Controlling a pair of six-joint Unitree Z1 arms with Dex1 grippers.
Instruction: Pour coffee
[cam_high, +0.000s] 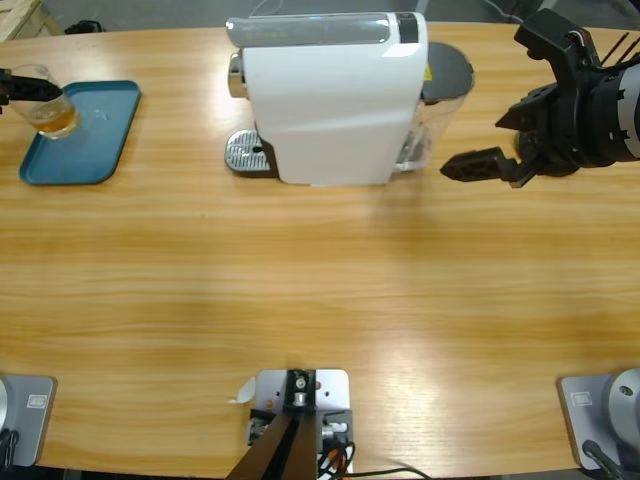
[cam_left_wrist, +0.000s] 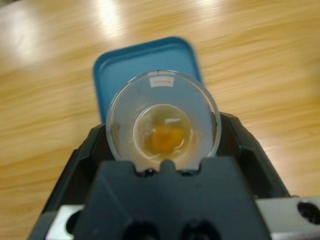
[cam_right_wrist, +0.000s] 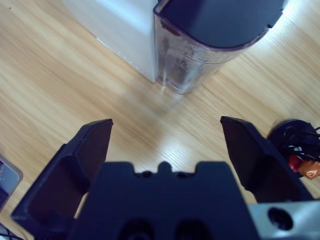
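A clear glass cup (cam_high: 45, 100) holds a shallow layer of amber coffee (cam_high: 56, 122) at the far left of the table. It is over the left end of a blue tray (cam_high: 95, 130). My left gripper (cam_high: 22, 88) is shut on the cup. The left wrist view looks down into the cup (cam_left_wrist: 163, 95), with the coffee (cam_left_wrist: 165, 139) at its bottom and the tray (cam_left_wrist: 145, 57) beyond. The cup is held up off the tray. My right gripper (cam_high: 485, 100) stands open and holds nothing, just right of the white coffee machine (cam_high: 330, 100).
The machine's clear water tank (cam_right_wrist: 200, 55) with a dark lid is straight ahead of the right jaws. A metal drip tray (cam_high: 245, 152) sticks out at the machine's left. Small orange and red capsules (cam_right_wrist: 305, 167) lie at the right wrist view's right edge.
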